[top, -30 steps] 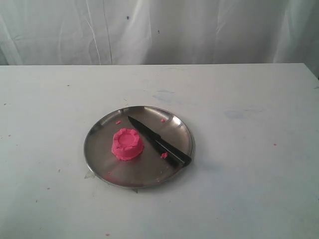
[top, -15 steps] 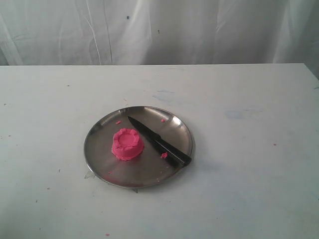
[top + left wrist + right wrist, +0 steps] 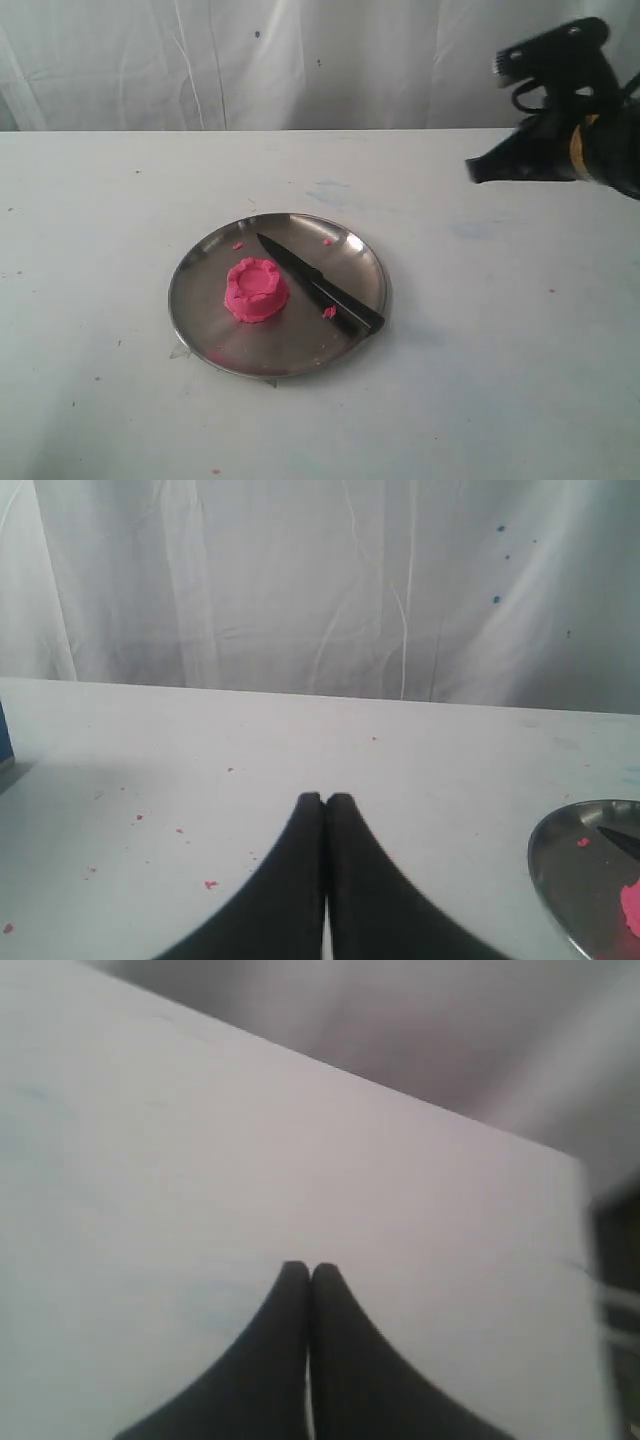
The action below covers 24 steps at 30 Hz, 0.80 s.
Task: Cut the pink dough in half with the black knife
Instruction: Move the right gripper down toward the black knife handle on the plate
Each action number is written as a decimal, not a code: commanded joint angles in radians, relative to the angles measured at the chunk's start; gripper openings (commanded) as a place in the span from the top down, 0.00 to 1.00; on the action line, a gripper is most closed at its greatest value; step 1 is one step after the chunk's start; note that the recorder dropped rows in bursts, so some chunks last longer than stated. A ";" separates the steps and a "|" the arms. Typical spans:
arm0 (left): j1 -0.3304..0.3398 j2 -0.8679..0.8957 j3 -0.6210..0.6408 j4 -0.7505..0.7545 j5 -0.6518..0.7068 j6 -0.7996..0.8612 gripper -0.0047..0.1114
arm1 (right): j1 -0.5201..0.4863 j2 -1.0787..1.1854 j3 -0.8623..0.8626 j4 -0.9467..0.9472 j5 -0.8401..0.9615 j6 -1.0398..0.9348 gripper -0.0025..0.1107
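The pink dough [image 3: 256, 290], a round lump with a dented top, sits in one piece on the steel plate [image 3: 205, 275]. Beside it on the plate lies the black knife [image 3: 320, 285], blade tip toward the back, handle at the front right rim. My right gripper [image 3: 474, 172] hangs in the air at the upper right, well away from the plate, shut and empty [image 3: 309, 1270]. The left gripper [image 3: 325, 800] is shut on nothing over bare table; the plate's edge [image 3: 550, 865] and a sliver of the dough [image 3: 632, 908] show at that view's side. The left arm is out of the exterior view.
White table [image 3: 500, 350] with a white curtain [image 3: 300, 60] behind. Tiny pink crumbs [image 3: 329, 312] lie on the plate and scattered on the table [image 3: 210, 884]. The table's right edge shows in the right wrist view [image 3: 585, 1260].
The right arm has come into the exterior view at the upper right; it was absent before. Dough, knife and plate have not moved.
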 commanded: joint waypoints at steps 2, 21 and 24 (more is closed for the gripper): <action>0.003 -0.005 0.004 0.000 -0.012 -0.008 0.96 | -0.022 0.052 -0.024 0.416 0.132 -0.373 0.98; 0.003 -0.005 0.004 -0.720 0.334 0.022 0.96 | 0.229 0.148 -0.331 1.920 0.473 -2.049 0.98; 0.003 -0.005 0.004 -0.646 0.341 0.022 0.96 | 0.252 0.211 -0.331 1.908 0.421 -2.058 0.98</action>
